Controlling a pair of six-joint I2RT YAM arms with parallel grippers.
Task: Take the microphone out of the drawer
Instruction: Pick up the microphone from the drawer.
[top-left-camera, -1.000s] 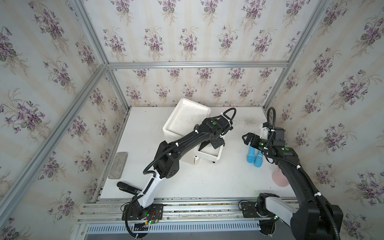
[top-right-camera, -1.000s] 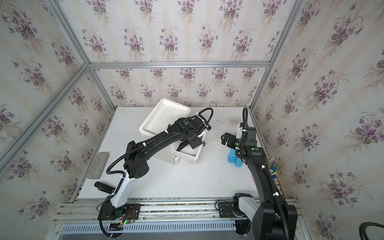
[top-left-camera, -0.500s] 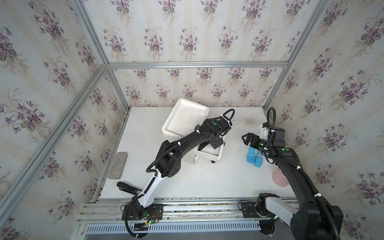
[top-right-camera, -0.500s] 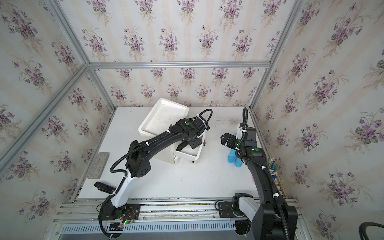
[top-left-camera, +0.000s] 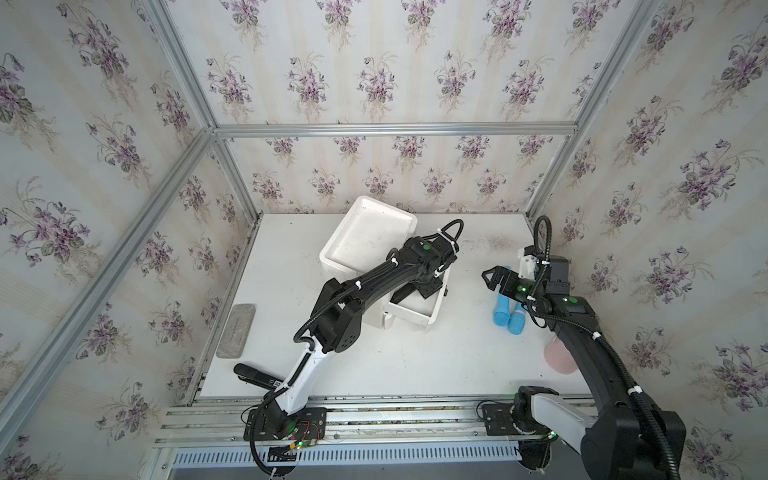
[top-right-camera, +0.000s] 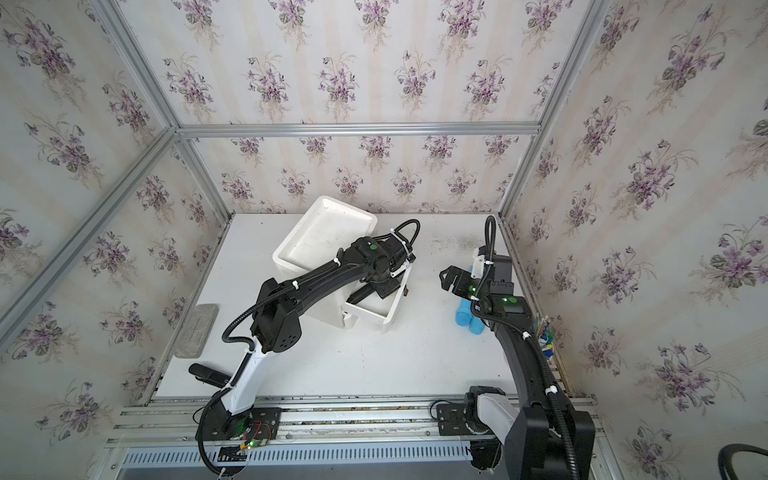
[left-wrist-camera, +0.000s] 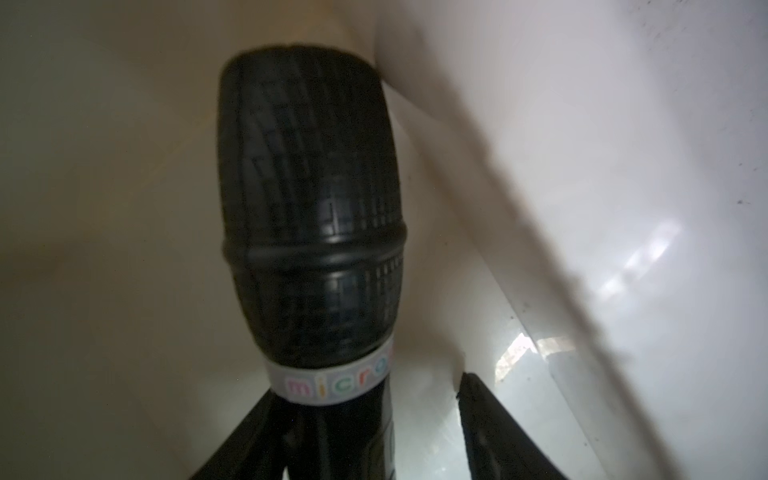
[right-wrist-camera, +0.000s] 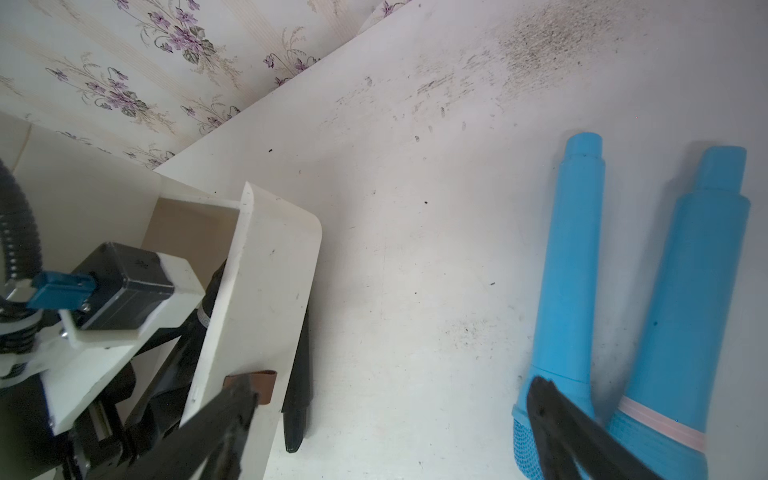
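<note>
The black microphone (left-wrist-camera: 307, 208) lies inside the open white drawer (top-left-camera: 411, 318), head towards the drawer's inner corner; a white band circles its neck. In both top views it shows as a dark bar (top-right-camera: 360, 294) under my left wrist. My left gripper (left-wrist-camera: 365, 390) reaches down into the drawer with its jaws on either side of the handle. One finger lies against the handle; the other finger (left-wrist-camera: 478, 415) stands off with a gap. My right gripper (top-left-camera: 492, 278) hovers open over the table right of the drawer, holding nothing.
The drawer sticks out of a white cabinet (top-left-camera: 365, 241) at mid table. Two blue microphones (right-wrist-camera: 569, 270) (right-wrist-camera: 690, 299) lie on the table under my right gripper (right-wrist-camera: 392, 386). A pink cup (top-left-camera: 559, 357) stands near the right edge; a grey pad (top-left-camera: 235, 330) and a black object (top-left-camera: 253, 374) lie at the left.
My left wrist has shifted slightly over the drawer, staying down in it. The right arm has not moved.
</note>
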